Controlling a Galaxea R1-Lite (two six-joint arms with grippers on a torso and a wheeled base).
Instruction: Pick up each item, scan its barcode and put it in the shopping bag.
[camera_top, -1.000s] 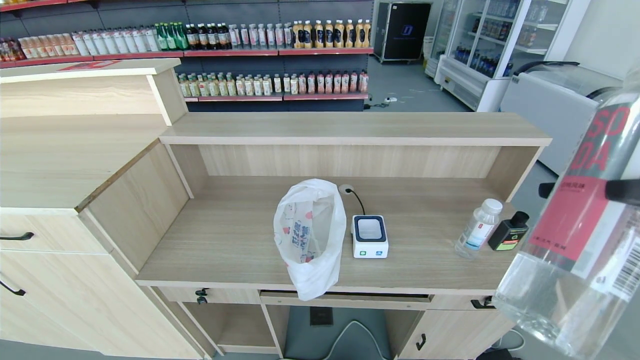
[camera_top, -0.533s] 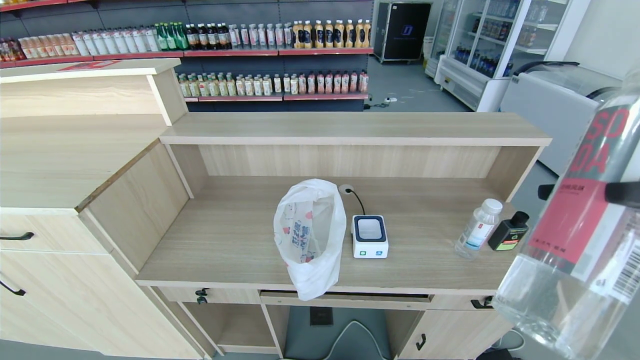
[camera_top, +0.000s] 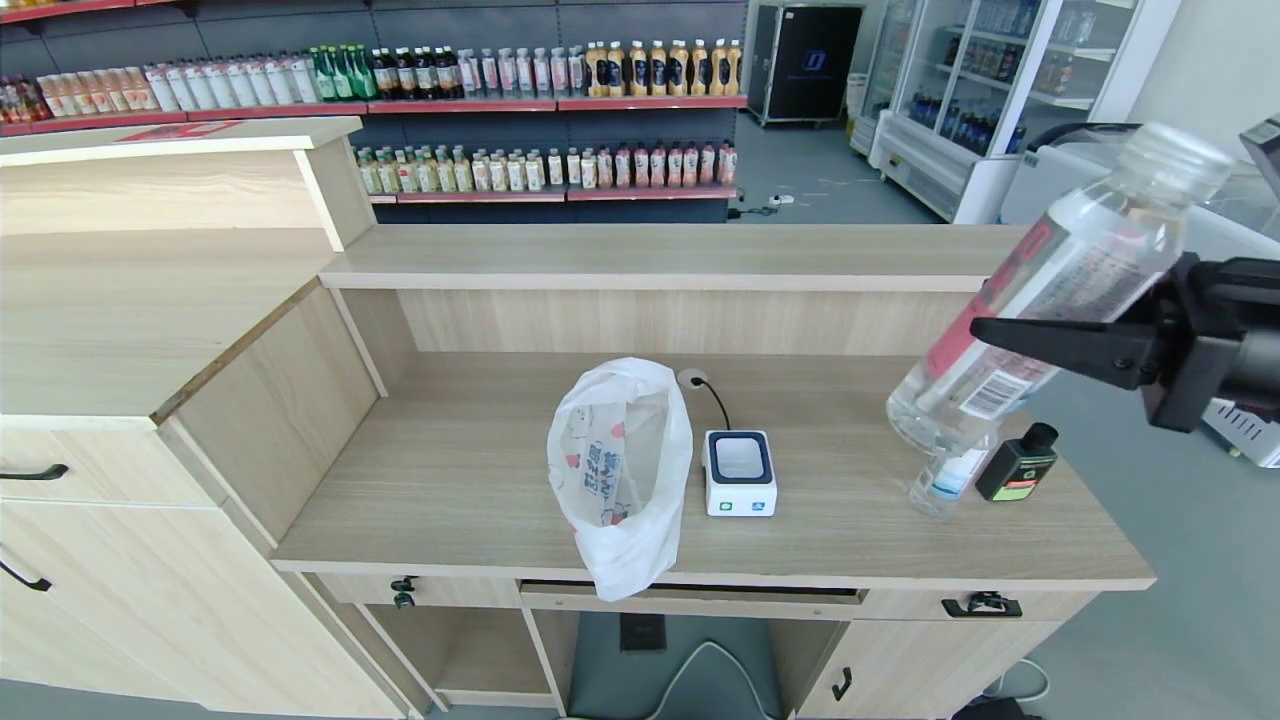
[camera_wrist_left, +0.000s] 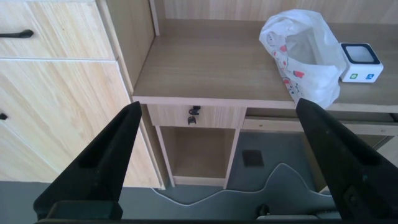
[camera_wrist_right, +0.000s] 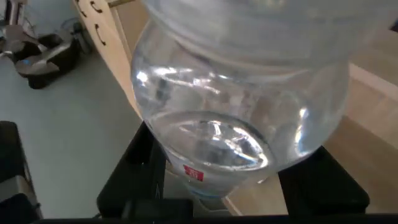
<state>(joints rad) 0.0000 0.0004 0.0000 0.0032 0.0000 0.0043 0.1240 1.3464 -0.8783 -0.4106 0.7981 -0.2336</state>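
My right gripper (camera_top: 1085, 335) is shut on a clear soda bottle (camera_top: 1050, 290) with a red label, held tilted in the air over the counter's right end, its cap pointing up and right. The right wrist view looks at the bottle's cap end and rounded shoulder (camera_wrist_right: 239, 118) between the fingers. On the counter stand a white shopping bag (camera_top: 620, 470), open at the top, and a white barcode scanner (camera_top: 740, 472) just right of it. A small clear bottle (camera_top: 945, 480) and a black bottle (camera_top: 1018, 463) stand below the held one. My left gripper (camera_wrist_left: 217, 162) hangs open in front of the counter's left part, above the floor.
The wooden counter (camera_top: 480, 480) has a raised back ledge (camera_top: 700, 255) and a taller cabinet (camera_top: 150, 300) on its left. The scanner's cable (camera_top: 712, 395) runs to a hole behind it. Drawers (camera_wrist_left: 56, 93) and an open recess (camera_wrist_left: 199, 152) lie under the counter.
The right gripper has carried the soda bottle away from the camera and down, over the counter's right end, tilting it further. Bag, scanner and the two standing bottles have not moved.
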